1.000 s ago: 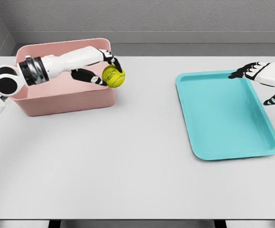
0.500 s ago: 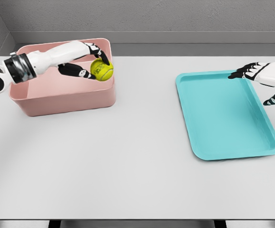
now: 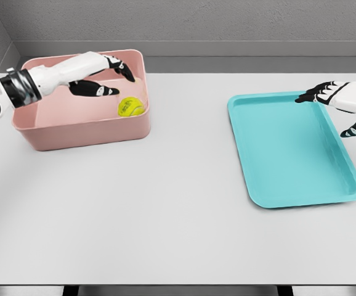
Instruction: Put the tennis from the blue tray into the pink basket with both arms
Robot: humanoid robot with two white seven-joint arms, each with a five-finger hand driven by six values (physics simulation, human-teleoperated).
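The yellow-green tennis ball (image 3: 130, 106) lies inside the pink basket (image 3: 82, 132), near its right wall. My left hand (image 3: 109, 77) hovers over the basket just above and left of the ball, fingers spread and holding nothing. The blue tray (image 3: 292, 151) sits on the right of the white table with nothing on it. My right hand (image 3: 338, 105) hangs open above the tray's far right corner, apart from it.
The white table (image 3: 178, 203) stretches between basket and tray. A grey wall runs behind the table's far edge. The left forearm (image 3: 48, 77) crosses the basket's back left part.
The left hand carried the ball leftward over the basket, then let go of it. The ball dropped to the basket floor. The right hand has not moved.
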